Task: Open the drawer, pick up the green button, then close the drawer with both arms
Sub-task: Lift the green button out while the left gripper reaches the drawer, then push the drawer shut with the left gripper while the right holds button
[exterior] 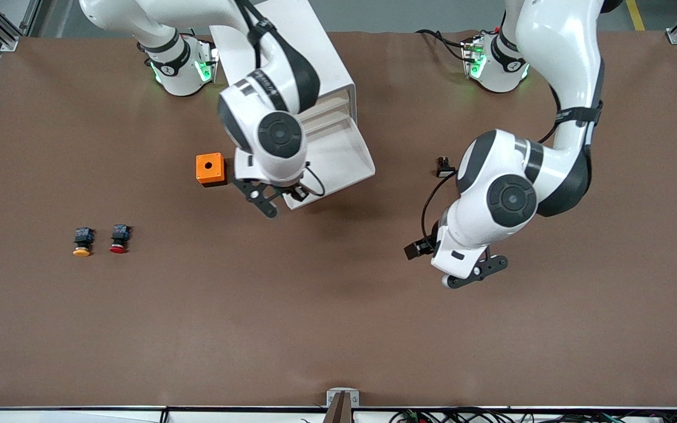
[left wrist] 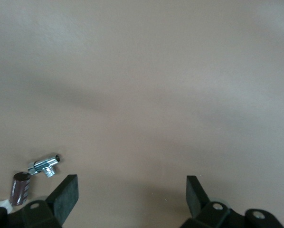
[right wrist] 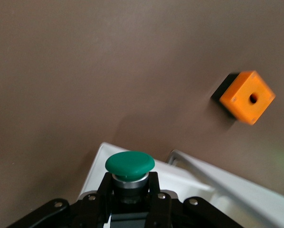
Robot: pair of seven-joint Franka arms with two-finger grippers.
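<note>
Right gripper [right wrist: 128, 194] clamped on the button [right wrist: 129, 166], black body pinched between the fingers, green cap proud of the tips. Hanging over the corner of the drawer [exterior: 338, 161], pulled out from the cabinet [exterior: 297, 59] with its white tray showing. Just beside, toward the right arm's end of the table, an orange box [exterior: 210, 169] with a hole in its top. Nearer the front camera, a yellow-capped button [exterior: 82, 241] and a red-capped button [exterior: 119, 238], side by side.

Left gripper [left wrist: 132, 197] spread wide, holding nothing, moving over bare table nearer the left arm's end.

Risks from here, as a judgement: only 2 fingertips on a small blocky body, so a quick swing could twist or drop the button. Low carry could clip the drawer's rim. Closing the drawer with the right arm overhead could knock it.
</note>
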